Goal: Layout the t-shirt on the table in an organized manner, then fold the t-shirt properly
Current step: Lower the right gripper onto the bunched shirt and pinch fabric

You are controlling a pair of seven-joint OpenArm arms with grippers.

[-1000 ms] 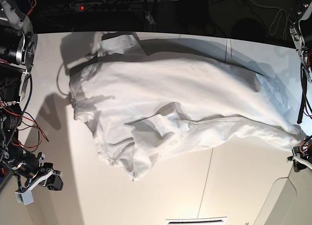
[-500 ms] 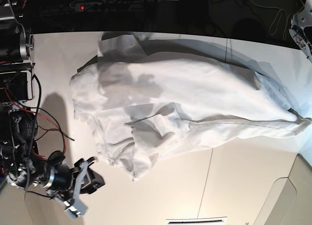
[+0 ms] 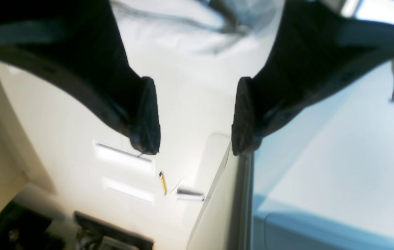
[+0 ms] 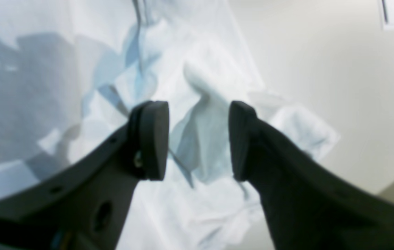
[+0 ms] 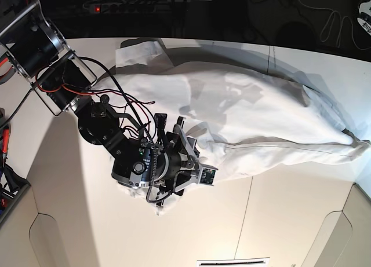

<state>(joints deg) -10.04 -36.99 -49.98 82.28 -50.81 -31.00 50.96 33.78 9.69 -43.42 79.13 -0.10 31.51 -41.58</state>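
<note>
White t-shirt rumpled, lower edge bunched; left fingers apart, right fingers apart.

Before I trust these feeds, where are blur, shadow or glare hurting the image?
Left wrist view: the t-shirt is smeared, the white strips look washed out, and a blue cast covers the right side. Right wrist view: shirt softly blurred, bluish shadows at left. Base view: sharper, with grey shadow on the shirt and on the table.

One T-shirt, seemingly; two end effectors.
</note>
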